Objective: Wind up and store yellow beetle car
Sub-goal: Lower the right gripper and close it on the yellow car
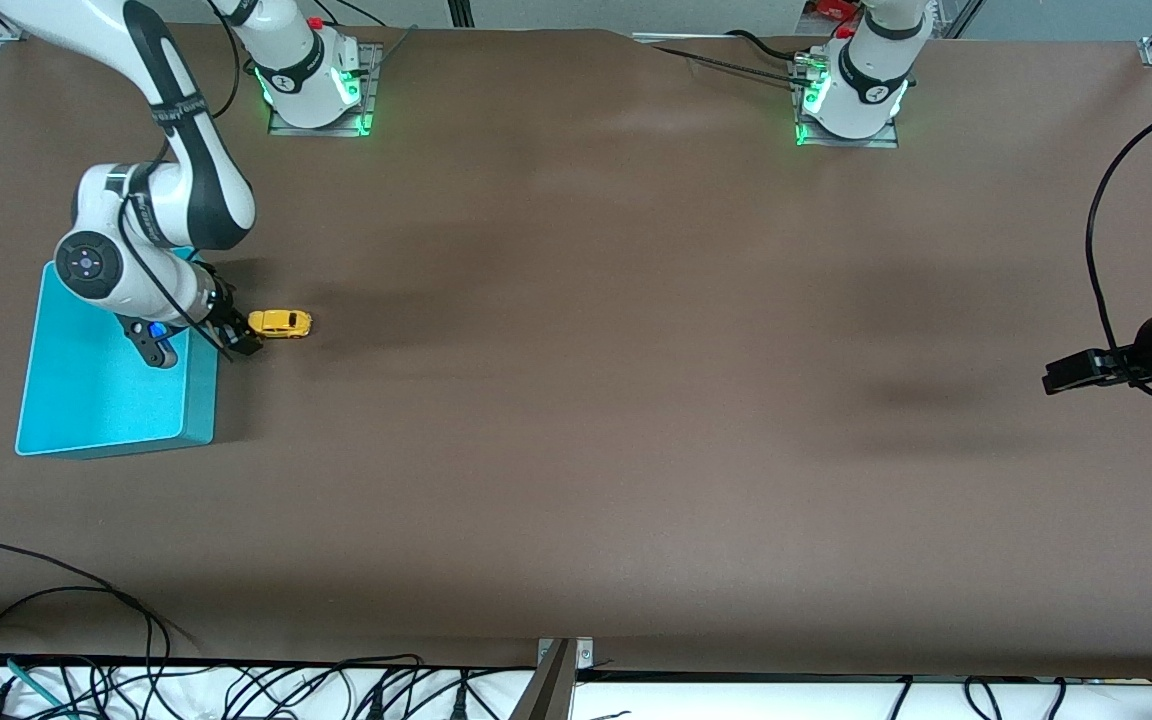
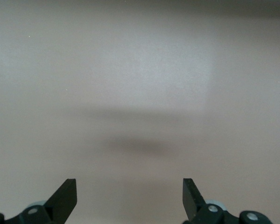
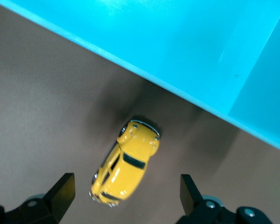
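Note:
The yellow beetle car (image 1: 280, 323) stands on its wheels on the brown table, close beside the turquoise bin (image 1: 106, 400), apart from its wall. My right gripper (image 1: 241, 336) hangs low over the bin-side end of the car, open. In the right wrist view the yellow beetle car (image 3: 126, 163) has one end between the two fingers (image 3: 64, 187), with clear gaps on both sides and nothing gripped. The turquoise bin (image 3: 177, 46) fills that view past the car. My left gripper (image 1: 1056, 378) waits over the table at the left arm's end, open (image 2: 129, 191) and holding nothing.
The bin's near wall (image 1: 198, 400) stands right by the right gripper. Cables (image 1: 56, 660) lie along the table edge nearest the front camera. The two arm bases (image 1: 316, 80) (image 1: 851, 95) stand at the table's farthest edge.

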`<state>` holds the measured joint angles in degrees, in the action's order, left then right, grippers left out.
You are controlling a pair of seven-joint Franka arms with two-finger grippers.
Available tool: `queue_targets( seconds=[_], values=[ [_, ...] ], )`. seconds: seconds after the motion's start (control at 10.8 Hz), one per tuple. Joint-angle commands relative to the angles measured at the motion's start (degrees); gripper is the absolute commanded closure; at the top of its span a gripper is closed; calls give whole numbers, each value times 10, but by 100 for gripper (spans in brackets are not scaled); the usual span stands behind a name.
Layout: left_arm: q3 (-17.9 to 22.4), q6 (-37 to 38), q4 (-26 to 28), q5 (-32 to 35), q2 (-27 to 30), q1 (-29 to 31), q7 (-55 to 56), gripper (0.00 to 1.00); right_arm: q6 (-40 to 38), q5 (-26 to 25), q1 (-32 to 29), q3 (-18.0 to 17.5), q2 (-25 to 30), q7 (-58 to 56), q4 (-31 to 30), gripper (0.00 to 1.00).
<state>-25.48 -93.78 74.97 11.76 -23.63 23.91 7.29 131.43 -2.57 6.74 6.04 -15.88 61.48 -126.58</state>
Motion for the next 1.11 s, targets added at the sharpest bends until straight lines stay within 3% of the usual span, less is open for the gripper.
queue_targets(
  seconds=[0.0,0.37,0.46,0.74,0.83,1.02],
  values=[
    [2,5,1,7,9,3,-15,0,79,11,-3,-4,-1,89,-38,0],
    [7,5,3,-1,10,0,-11,0,136,11,-3,-6,-1,165,-81,6],
    [39,5,2,-15,12,-27,-12,0,153,12,-3,-7,-1,169,-94,6],
    [234,5,-2,-99,22,-182,-17,0,186,12,-3,-7,-2,173,-118,7],
    [271,5,1,-119,28,-206,-28,0,197,12,-3,-7,-4,186,-122,18],
    [297,5,15,-166,39,-214,-59,1,199,12,-2,-8,-6,189,-125,51]
  ],
)
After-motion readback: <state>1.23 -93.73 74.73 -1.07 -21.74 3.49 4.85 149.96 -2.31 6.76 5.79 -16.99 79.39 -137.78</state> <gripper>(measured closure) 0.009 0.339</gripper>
